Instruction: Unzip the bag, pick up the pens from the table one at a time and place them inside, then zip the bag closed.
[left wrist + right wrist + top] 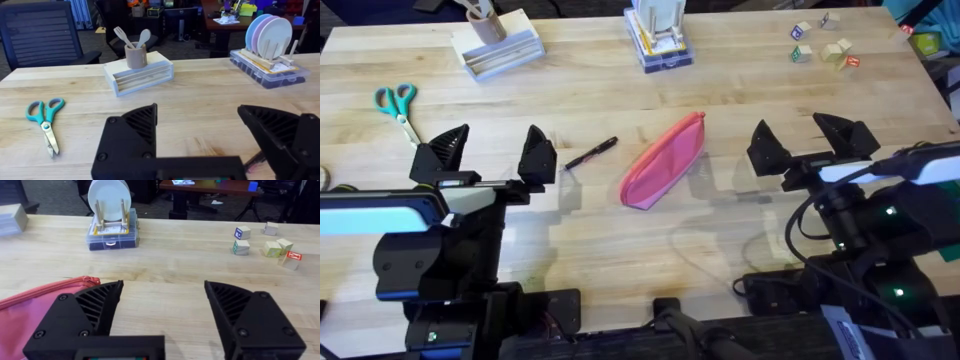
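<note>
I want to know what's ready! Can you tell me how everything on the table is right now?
Bag: zipped shut, lying flat on the table.
Pen: on the table, beside the bag.
Scissors: closed, lying flat.
Left gripper: open, holding nothing.
Right gripper: open, holding nothing.

Pink bag (pixel 664 160), black pen (pixel 591 153), light-wood table (pixel 720 90).

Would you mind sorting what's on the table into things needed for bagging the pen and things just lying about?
For the job:
- bag
- pen
- left gripper, open
- right gripper, open

Lying about:
- scissors
- white box with cup of utensils
- plate rack on a clear box
- small blocks
</note>
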